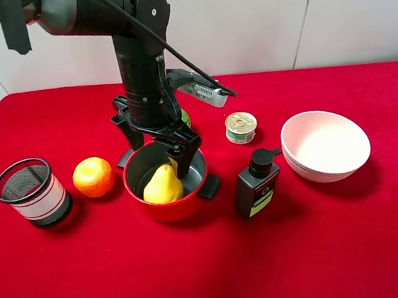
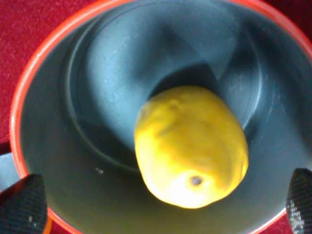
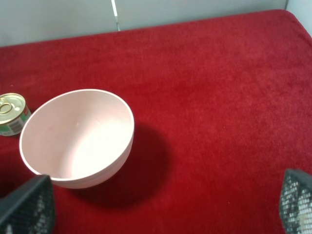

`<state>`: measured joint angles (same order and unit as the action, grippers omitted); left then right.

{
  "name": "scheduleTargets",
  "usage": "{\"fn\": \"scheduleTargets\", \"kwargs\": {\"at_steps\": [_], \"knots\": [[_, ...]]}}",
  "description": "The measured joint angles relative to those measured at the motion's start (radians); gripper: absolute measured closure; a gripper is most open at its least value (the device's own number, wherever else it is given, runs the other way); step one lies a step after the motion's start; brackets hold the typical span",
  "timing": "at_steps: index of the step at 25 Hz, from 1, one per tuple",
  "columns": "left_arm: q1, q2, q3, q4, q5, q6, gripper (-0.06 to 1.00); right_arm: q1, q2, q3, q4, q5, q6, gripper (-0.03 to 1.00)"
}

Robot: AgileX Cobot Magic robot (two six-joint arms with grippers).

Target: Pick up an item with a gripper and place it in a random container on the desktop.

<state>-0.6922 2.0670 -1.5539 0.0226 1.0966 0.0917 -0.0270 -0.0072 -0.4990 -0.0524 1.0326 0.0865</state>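
The yellow pear (image 1: pixel 161 185) lies inside the red pot (image 1: pixel 184 206) on the red desktop (image 1: pixel 338 248), near the pot's front wall. My left gripper (image 1: pixel 157 145) hangs just above the pot, open, with one jaw dipping inside the rim behind the pear. In the left wrist view the pear (image 2: pixel 190 146) rests free on the pot's dark grey inside (image 2: pixel 112 73), and my left gripper (image 2: pixel 161 202) has its fingertips (image 2: pixel 22 204) wide apart, not touching it. My right gripper (image 3: pixel 162 204) is open and empty above the cloth. It is out of the exterior high view.
An orange (image 1: pixel 93 176) and a black mesh cup (image 1: pixel 33 193) stand left of the pot. A green fruit (image 1: pixel 185 116) sits behind it. A tin can (image 1: pixel 241 127), a black pump bottle (image 1: pixel 257 183) and a pale pink bowl (image 1: pixel 326 145) stand to its right. The right wrist view shows the bowl (image 3: pixel 78 136) and the can (image 3: pixel 10 114).
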Motion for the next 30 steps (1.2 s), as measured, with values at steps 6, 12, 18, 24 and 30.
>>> {"fn": "scheduleTargets", "kwargs": {"at_steps": [6,12,18,24,30], "knots": [[0.0,0.0,-0.003,0.001,0.002,0.0,-0.05,0.0,0.0,0.0,0.0,0.0,0.0,0.28],[0.0,-0.018,-0.044,0.001,0.03,0.0,-0.05,0.0,0.0,0.0,0.0,0.0,0.0,0.28],[0.0,-0.099,-0.076,0.015,0.067,0.0,-0.05,0.0,0.0,0.0,0.0,0.0,0.0,0.28],[0.0,-0.199,-0.076,0.056,0.071,0.001,-0.05,0.0,0.0,0.0,0.0,0.0,0.0,0.28],[0.0,-0.294,-0.063,0.091,0.072,-0.012,-0.05,0.0,0.0,0.0,0.0,0.0,0.0,0.28]]}}
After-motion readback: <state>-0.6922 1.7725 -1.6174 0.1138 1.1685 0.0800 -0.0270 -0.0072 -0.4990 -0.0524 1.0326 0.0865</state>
